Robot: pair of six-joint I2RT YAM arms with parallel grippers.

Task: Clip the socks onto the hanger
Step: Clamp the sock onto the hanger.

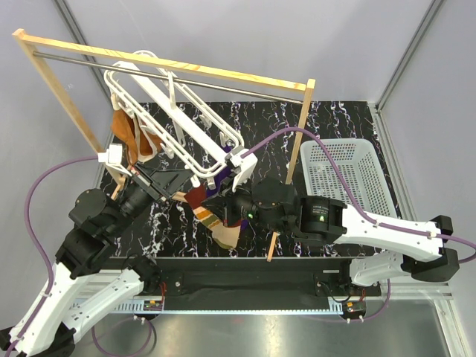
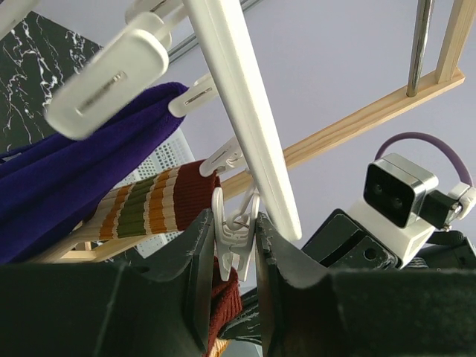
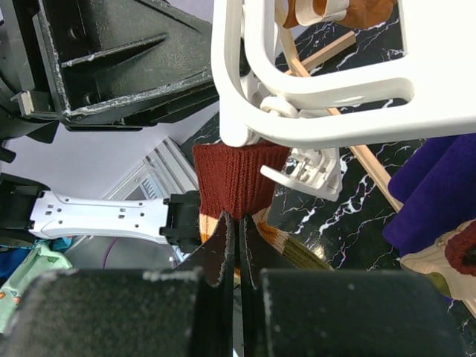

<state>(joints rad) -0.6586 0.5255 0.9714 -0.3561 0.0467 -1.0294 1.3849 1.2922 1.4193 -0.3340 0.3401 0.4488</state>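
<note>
Left gripper [image 2: 235,256] pinches a clip peg [image 2: 236,227] dangling under the hanger [image 2: 245,111], probably squeezing it so its mouth opens. Right gripper [image 3: 239,256], pressed together on the sock [image 3: 239,178], holds the maroon cuff up just beneath the white rail, placed to be fed in. Whether the cuff already sits in the peg's mouth is hidden. Further off a purple cloth [image 2: 52,186] hangs, and the wooden rack [image 1: 186,68] stands on the surface [image 1: 342,126].

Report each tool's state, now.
Left tool: closed on a hanger clip peg.
Right tool: closed on the sock, at its maroon cuff.
</note>
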